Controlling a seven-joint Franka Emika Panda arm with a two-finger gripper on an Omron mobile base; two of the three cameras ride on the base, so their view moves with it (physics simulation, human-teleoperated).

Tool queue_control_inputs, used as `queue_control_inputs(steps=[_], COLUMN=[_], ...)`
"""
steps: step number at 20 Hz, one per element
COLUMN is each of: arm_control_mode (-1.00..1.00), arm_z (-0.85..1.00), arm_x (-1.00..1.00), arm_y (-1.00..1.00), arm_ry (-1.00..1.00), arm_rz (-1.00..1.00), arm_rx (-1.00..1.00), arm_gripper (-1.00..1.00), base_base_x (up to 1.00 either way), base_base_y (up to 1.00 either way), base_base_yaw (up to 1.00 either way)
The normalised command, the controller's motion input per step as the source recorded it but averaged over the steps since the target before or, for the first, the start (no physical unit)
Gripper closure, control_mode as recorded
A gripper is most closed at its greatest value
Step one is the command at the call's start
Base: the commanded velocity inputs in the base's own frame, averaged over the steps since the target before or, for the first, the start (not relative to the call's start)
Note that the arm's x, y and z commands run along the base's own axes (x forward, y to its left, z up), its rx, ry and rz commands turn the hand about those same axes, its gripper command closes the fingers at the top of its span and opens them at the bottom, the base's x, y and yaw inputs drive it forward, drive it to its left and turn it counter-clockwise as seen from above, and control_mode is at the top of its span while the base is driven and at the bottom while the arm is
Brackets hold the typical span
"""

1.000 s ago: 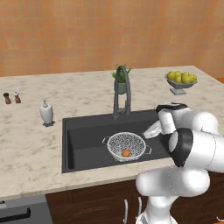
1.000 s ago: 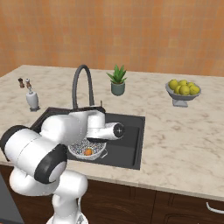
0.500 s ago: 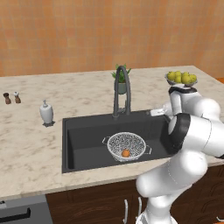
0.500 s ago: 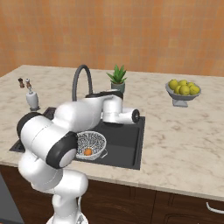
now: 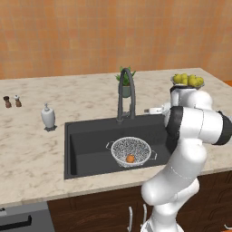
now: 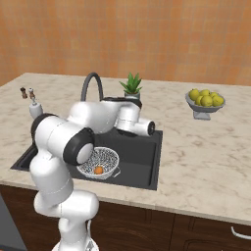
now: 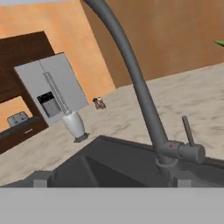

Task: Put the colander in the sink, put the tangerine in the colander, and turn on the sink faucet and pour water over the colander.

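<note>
The dark sink [image 5: 86, 145] holds the speckled colander [image 5: 130, 150], and the small orange tangerine [image 5: 130, 158] lies inside it; the right base view also has the colander [image 6: 101, 159] and tangerine [image 6: 98, 170]. The tall arched faucet [image 5: 127, 90] stands at the sink's back rim. My gripper [image 5: 153, 110] hovers just right of the faucet base, above the counter edge, open and holding nothing. In the hand view the gripper [image 7: 111, 181] faces the faucet [image 7: 144, 105] and its upright lever [image 7: 188, 129], with the fingertips [image 7: 41, 179] wide apart. I see no water at the spout.
A bowl of yellow-green fruit [image 5: 187, 81] stands on the counter at the right. A potted plant [image 6: 131, 86] sits behind the faucet. Left of the sink are a white soap dispenser [image 5: 48, 117] and two small shakers [image 5: 12, 101].
My hand has risen from over the sink beside the colander and moved back toward the faucet's right side. The colander and tangerine stay put. The gripper stays open.
</note>
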Motion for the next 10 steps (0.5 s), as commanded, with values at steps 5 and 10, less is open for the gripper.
queue_control_inputs(steps=[5,10], arm_control_mode=[-1.0,-1.0], arm_z=[-0.05,-0.1], arm_x=[0.43,0.35], arm_y=[0.26,0.25], arm_ry=[-0.15,-0.16], arm_rz=[0.0,0.0], arm_rx=[0.0,0.0], arm_gripper=[-1.0,-1.0], base_base_x=[0.0,0.0], base_base_y=[0.0,0.0], base_base_yaw=[0.0,0.0])
